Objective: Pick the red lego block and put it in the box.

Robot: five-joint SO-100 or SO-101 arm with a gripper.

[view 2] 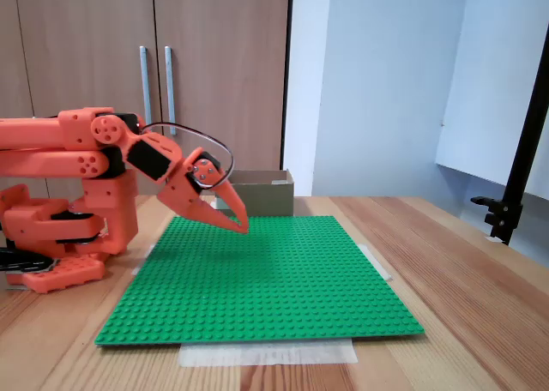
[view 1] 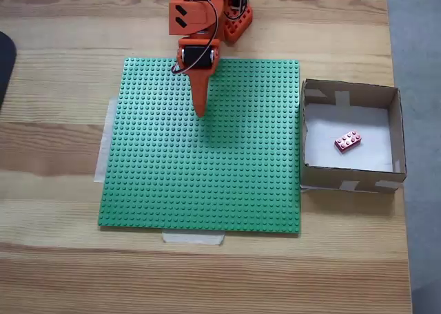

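The red lego block (view 1: 348,141) lies flat on the white bottom of the box (view 1: 398,131), slightly right of its middle. The cardboard box stands just off the green baseplate's right edge in a fixed view, and its brown wall (view 2: 262,195) shows behind the baseplate in the side-on fixed view. My orange gripper (view 1: 200,110) hangs above the upper middle of the baseplate, well to the left of the box, pointing down at a slant (view 2: 241,226). Its jaws are together and hold nothing.
The green studded baseplate (view 1: 207,169) is taped to the wooden table. The arm's orange base (view 2: 60,237) sits at the table's back edge. A dark object (view 1: 5,59) pokes in at the left edge. A black stand (view 2: 515,185) rises at the right.
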